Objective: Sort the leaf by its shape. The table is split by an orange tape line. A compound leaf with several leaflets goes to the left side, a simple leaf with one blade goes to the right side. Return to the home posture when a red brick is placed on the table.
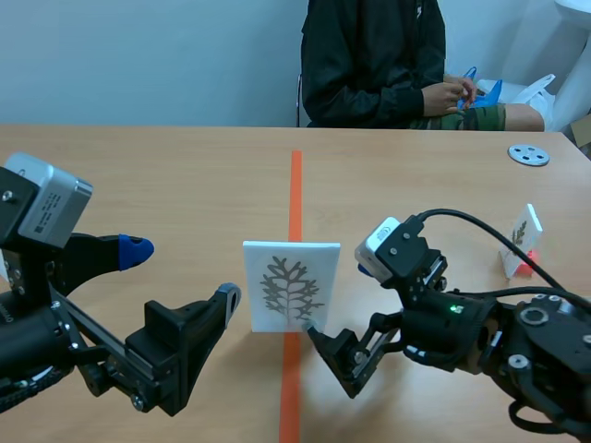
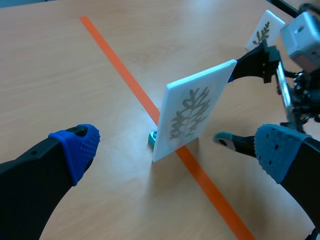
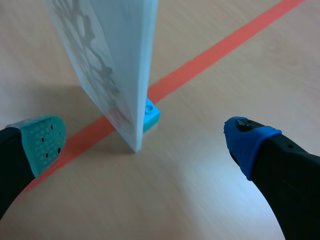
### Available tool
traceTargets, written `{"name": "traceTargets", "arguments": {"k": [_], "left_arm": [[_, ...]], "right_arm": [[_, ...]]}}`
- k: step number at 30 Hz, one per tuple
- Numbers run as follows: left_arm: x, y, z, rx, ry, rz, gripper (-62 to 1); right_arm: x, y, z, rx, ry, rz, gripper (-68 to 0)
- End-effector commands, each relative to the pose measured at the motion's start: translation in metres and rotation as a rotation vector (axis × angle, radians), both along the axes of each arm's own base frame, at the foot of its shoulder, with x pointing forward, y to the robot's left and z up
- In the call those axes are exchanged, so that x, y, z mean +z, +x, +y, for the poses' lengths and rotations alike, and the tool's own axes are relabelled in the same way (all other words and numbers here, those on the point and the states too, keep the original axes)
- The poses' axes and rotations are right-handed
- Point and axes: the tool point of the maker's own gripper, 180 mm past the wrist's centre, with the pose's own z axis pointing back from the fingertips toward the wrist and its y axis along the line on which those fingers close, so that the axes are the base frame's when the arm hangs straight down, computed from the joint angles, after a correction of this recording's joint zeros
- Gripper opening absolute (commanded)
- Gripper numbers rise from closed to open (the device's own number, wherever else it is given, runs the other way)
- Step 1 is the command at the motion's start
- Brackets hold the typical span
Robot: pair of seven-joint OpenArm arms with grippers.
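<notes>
Fingers (image 3: pixel 42 140) spread wide on left gripper (image 2: pixel 177 150) and right gripper (image 3: pixel 145 140), nothing held. Best: straddle leaf card (image 1: pixel 291 284) squarely, pinch both faces, keep upright.

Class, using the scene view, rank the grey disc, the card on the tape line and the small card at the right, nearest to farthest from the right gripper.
Measured from the right gripper:
1. The card on the tape line, upright just ahead of it at mid-table.
2. The small card, standing farther back on the right side.
3. The grey disc, lying flat near the far right edge.
</notes>
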Motion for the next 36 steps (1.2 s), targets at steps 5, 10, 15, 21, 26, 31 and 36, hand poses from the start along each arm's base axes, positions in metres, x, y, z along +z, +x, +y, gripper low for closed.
{"name": "traceTargets", "arguments": {"k": [5, 10, 15, 21, 26, 31, 36], "left_arm": [[0.007, 0.003, 0.000, 0.006, -0.018, -0.019, 1.4], [0.007, 0.003, 0.000, 0.006, -0.018, -0.019, 1.4], [0.007, 0.003, 0.000, 0.006, -0.018, -0.020, 1.4], [0.007, 0.003, 0.000, 0.006, -0.018, -0.020, 1.4], [0.007, 0.003, 0.000, 0.006, -0.018, -0.020, 1.4], [0.007, 0.003, 0.000, 0.006, -0.018, -0.020, 1.4], [0.007, 0.003, 0.000, 0.006, -0.018, -0.020, 1.4]], "right_arm": [[0.015, 0.011, 0.025, 0.034, 0.072, -0.084, 0.4], [0.013, 0.006, 0.036, 0.061, 0.077, -0.105, 0.4], [0.012, 0.003, 0.039, 0.074, 0.073, -0.110, -15.2], [0.014, 0.004, 0.039, 0.075, 0.083, -0.117, -30.6], [0.014, 0.004, 0.039, 0.075, 0.083, -0.117, -44.9], [0.014, 0.004, 0.039, 0.074, 0.082, -0.116, -55.6], [0.015, 0.004, 0.039, 0.074, 0.086, -0.120, -66.4]]}}
